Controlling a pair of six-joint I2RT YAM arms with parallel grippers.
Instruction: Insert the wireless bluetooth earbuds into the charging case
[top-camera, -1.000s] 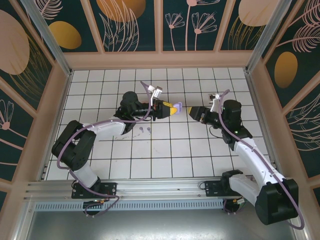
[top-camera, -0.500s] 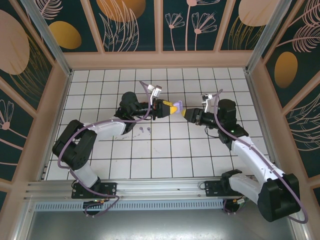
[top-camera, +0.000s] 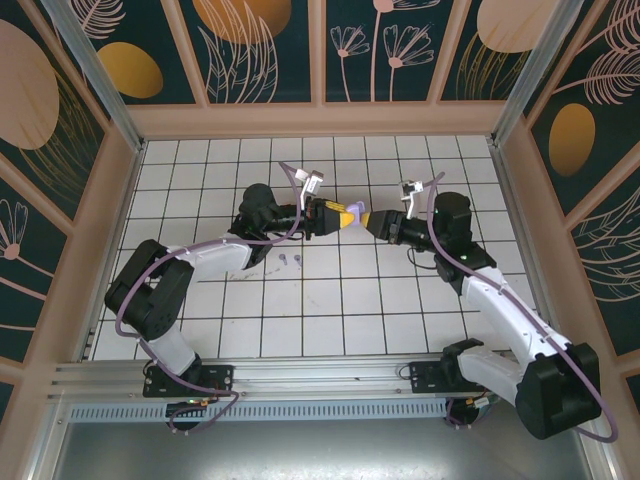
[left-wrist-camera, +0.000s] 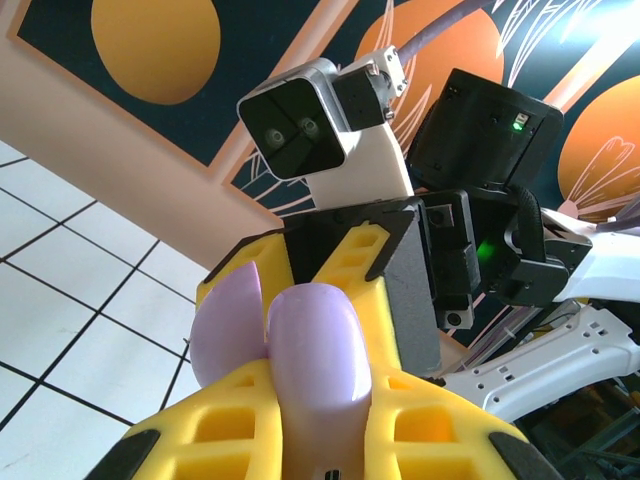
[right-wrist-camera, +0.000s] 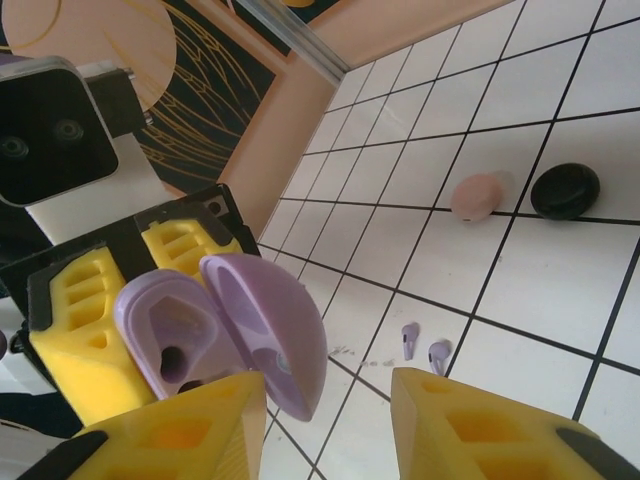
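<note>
The left gripper (top-camera: 345, 216) clamped the open lilac case (right-wrist-camera: 250, 320), the right gripper (top-camera: 372, 224) was closing in on it, and two lilac earbuds (top-camera: 297, 258) lay on the tiles (top-camera: 330, 300) near the left arm.

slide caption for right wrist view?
Left gripper holds the open lilac case before the open right gripper; two lilac earbuds lie on the tiles.

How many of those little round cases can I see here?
3. An open lilac clamshell case is gripped in the left hand; a pink round case and a black round case lie side by side on the white tiles. Others may be hidden.
</note>
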